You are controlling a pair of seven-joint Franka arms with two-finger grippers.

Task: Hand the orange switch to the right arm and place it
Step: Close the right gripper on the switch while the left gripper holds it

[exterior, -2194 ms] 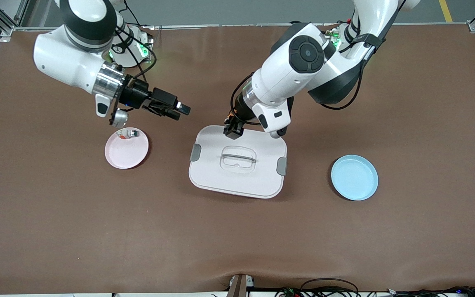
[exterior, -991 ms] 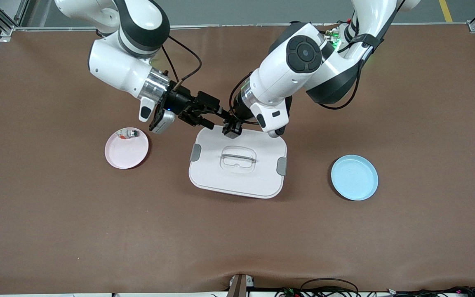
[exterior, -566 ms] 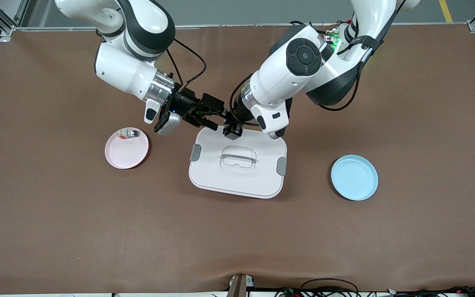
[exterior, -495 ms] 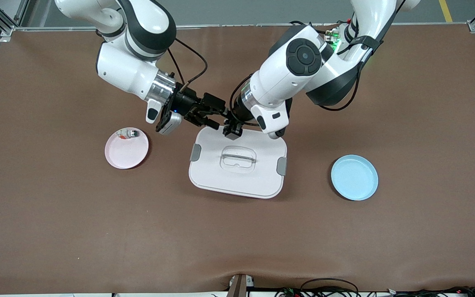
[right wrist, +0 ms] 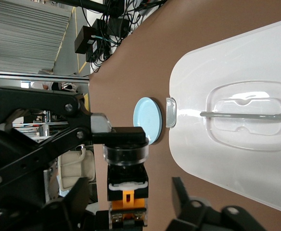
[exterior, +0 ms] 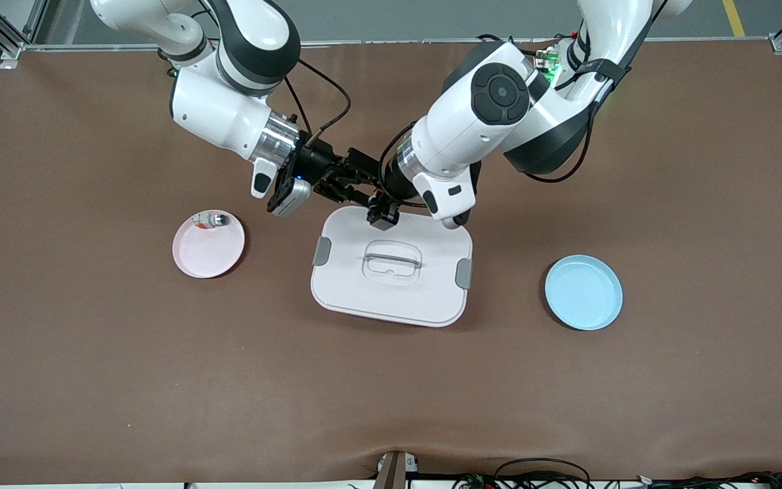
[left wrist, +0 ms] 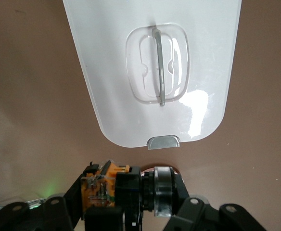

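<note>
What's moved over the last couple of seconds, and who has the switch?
The right end effector swung from above the pink plate across to the left end effector, over the white lid's edge; its open fingers now straddle the orange switch. The left end effector kept its grip and barely shifted. Lid, pink plate and blue plate stayed put.
</note>
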